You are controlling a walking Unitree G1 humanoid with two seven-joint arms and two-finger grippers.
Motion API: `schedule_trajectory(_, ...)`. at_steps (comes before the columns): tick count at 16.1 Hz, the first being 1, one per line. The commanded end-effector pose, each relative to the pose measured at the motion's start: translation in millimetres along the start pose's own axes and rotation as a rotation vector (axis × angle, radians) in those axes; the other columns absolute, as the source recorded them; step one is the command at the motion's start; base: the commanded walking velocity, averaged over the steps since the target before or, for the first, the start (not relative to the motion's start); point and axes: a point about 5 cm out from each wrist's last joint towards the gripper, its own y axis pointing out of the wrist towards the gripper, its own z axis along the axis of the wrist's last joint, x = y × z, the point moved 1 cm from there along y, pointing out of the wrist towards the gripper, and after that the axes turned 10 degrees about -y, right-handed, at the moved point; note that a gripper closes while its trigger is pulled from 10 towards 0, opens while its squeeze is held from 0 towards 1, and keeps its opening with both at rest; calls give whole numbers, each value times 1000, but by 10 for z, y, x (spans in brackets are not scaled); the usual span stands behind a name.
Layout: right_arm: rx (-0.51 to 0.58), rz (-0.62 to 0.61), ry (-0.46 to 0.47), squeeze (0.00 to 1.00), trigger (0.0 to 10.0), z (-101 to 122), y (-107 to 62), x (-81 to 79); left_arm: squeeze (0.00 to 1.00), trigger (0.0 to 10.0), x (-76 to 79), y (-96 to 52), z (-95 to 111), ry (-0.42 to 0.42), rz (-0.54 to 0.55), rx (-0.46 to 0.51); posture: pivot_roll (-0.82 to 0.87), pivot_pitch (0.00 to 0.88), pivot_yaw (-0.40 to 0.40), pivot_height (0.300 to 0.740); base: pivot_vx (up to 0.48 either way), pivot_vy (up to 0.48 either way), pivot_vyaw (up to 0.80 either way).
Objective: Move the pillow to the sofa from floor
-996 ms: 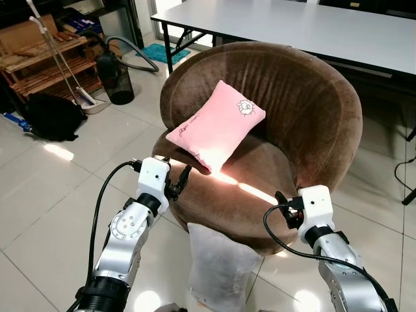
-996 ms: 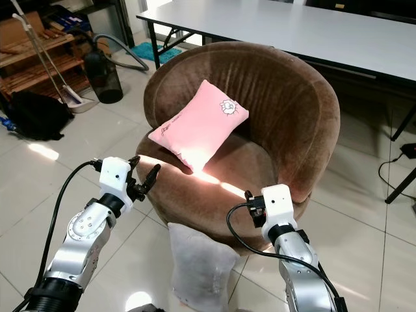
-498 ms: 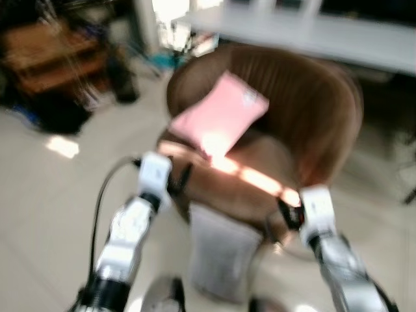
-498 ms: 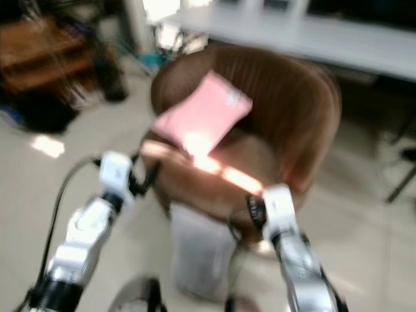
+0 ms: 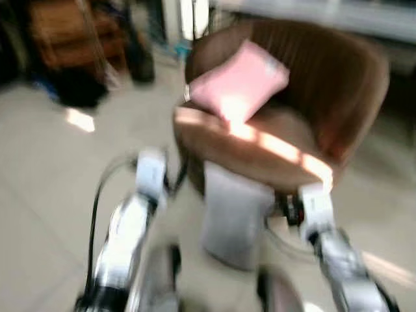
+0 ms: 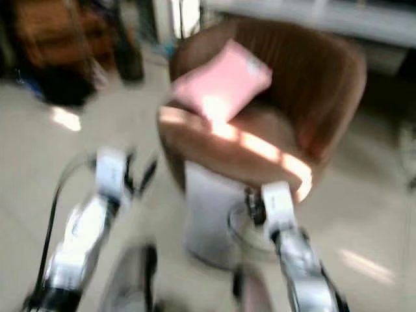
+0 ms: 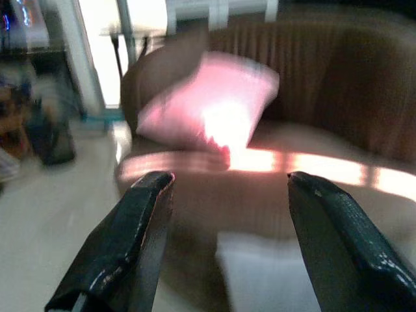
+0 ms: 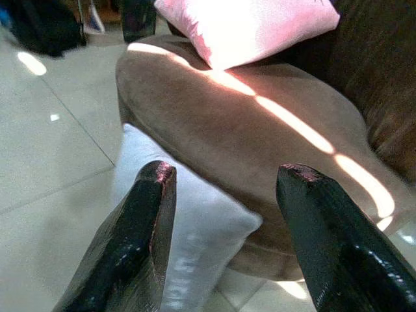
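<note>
A grey pillow stands on the floor tiles, leaning against the front of the round brown sofa chair. A pink pillow lies on the sofa's seat. The head views are blurred. My left gripper is held out to the left of the grey pillow, and my right gripper is just to its right. In the left wrist view the gripper is open, facing the pink pillow with the grey pillow below. The right gripper is also open, beside the grey pillow.
A wooden rack and a black bag stand at the back left. A long table runs behind the sofa. Pale floor tiles stretch to the left.
The whole picture has shifted and blurred, so the camera moved: sofa and grey pillow now sit higher and nearer. Both arms keep much the same pose, fingers still apart.
</note>
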Motion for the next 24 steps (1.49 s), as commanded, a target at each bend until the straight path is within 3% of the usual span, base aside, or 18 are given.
schedule_trajectory(1,-2,8,9,0,10000,0,-4,-36,0,10000,-13,59,102,21,-8,26,-91,9,32,572,281,0,0)
schedule_trajectory(12,-9,5,0,0,10000,-18,-2,-28,0,10000,-16,39,89,13,-7,26,-92,12,28,572,365,0,0)
schedule_trajectory(14,-10,19,-46,0,10000,-22,6,-36,0,10000,-15,40,90,12,-7,26,-91,12,27,572,379,0,0)
schedule_trajectory(18,-15,20,-30,0,10000,-29,7,-48,0,10000,-14,42,87,10,-7,25,-91,11,26,572,350,0,600)
schedule_trajectory(24,9,63,-46,0,10000,-15,27,-56,0,10000,0,34,71,8,-12,17,-87,10,22,572,0,0,0)
